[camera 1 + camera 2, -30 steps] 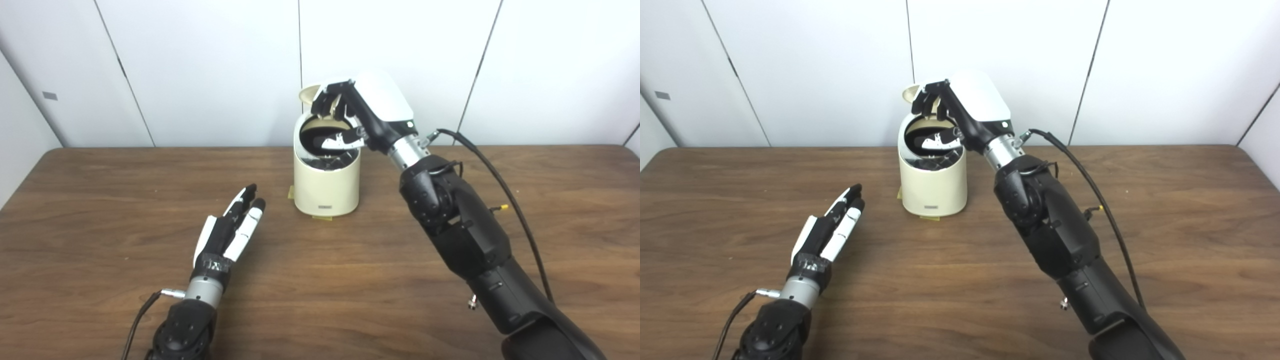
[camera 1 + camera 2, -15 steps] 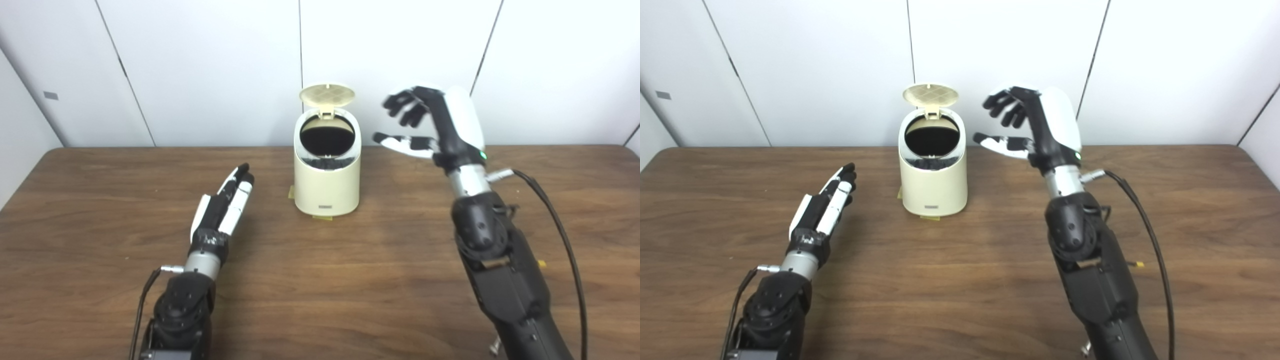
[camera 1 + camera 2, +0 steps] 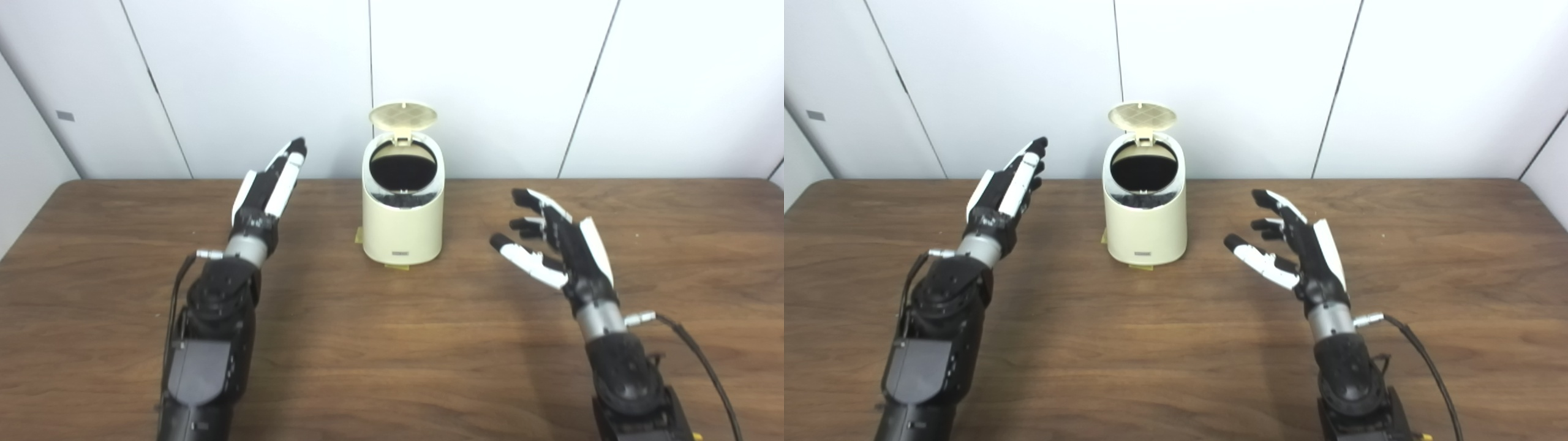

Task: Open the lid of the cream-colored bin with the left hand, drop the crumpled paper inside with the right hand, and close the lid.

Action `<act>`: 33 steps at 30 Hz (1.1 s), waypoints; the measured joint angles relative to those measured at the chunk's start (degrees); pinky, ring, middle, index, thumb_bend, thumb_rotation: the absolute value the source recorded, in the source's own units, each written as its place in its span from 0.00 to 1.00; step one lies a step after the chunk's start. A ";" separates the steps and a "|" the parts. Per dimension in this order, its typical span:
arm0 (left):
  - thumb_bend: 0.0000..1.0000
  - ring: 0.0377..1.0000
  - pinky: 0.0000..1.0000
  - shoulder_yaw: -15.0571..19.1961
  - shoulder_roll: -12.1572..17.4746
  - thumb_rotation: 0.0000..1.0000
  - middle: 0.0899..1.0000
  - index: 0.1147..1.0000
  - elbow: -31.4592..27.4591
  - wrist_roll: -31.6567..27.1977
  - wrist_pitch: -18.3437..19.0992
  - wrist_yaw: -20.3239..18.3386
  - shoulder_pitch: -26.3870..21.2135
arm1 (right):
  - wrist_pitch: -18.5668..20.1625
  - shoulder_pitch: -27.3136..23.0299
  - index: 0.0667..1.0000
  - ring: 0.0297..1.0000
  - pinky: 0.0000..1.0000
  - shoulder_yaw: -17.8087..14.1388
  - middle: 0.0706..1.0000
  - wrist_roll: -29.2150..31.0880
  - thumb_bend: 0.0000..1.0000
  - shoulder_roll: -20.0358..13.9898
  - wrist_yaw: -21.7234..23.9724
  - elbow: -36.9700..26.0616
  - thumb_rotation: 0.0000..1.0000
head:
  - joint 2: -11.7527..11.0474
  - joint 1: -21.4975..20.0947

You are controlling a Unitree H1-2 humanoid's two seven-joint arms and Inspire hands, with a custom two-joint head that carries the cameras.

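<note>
Cream bin [image 3: 402, 220] lid up — right hand [image 3: 560, 245] splayed, empty

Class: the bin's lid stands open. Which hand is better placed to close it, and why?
Left. The left hand is raised beside the bin, near the height of the lid; the right hand sits lower, open.
</note>
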 measured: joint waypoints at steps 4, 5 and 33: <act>0.56 1.00 1.00 -0.54 1.55 0.89 0.98 0.95 2.16 0.07 2.25 -0.37 -5.43 | 0.00 2.48 0.97 0.93 0.87 -0.23 0.96 3.53 0.54 1.07 0.57 0.72 1.00 | -0.35 -0.18; 0.57 1.00 1.00 -0.66 1.73 0.89 0.98 0.94 2.42 0.06 2.44 -0.49 -6.50 | -0.01 2.80 0.96 0.92 0.86 -0.11 0.95 3.78 0.54 1.08 0.65 0.84 1.00 | -0.53 -0.09; 0.55 0.91 0.76 -25.38 8.88 1.00 0.88 0.68 4.60 24.95 0.34 -6.81 -19.84 | -7.01 4.90 0.98 0.96 0.85 1.27 0.99 7.78 0.65 3.30 -1.09 4.83 1.00 | -1.23 0.62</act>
